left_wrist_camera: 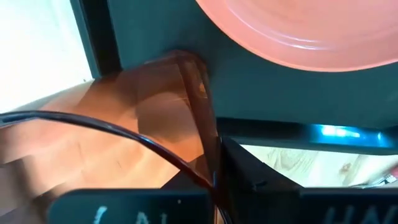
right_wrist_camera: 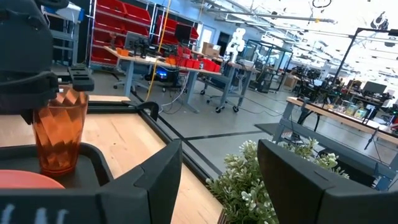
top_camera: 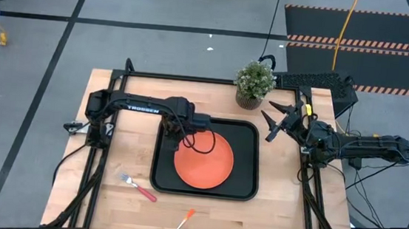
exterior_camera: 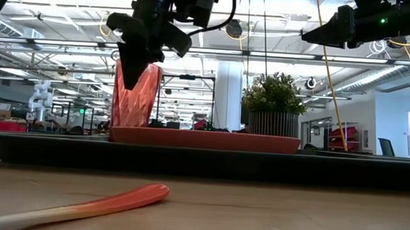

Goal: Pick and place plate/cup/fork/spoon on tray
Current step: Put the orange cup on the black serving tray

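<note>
While the spoon (top_camera: 181,224) lies at the table's near edge and the fork (top_camera: 137,187) rests just short of the tray (top_camera: 246,188), both untouched on the bare wood, the action is further in. The plate (top_camera: 204,160) already sits flat inside the tray, towards its centre. Just beyond it, at the tray's far-left corner, the left gripper (top_camera: 172,131) has its fingers clamped tight on the rim of the cup (exterior_camera: 135,95), pinching 1 wall from above so the tumbler hangs upright. In the low view its base looks level with the plate, so it is judged to be at or just above the tray floor, beside the plate, not on it; contact can't be confirmed. That corner spot leaves room for the cutlery. The arm's white lettering reads "TROSSEN". Further back and well right of the tray, the right gripper (top_camera: 276,122) waits in the air near the potted plant (top_camera: 254,82), fingers half open, holding nothing.
</note>
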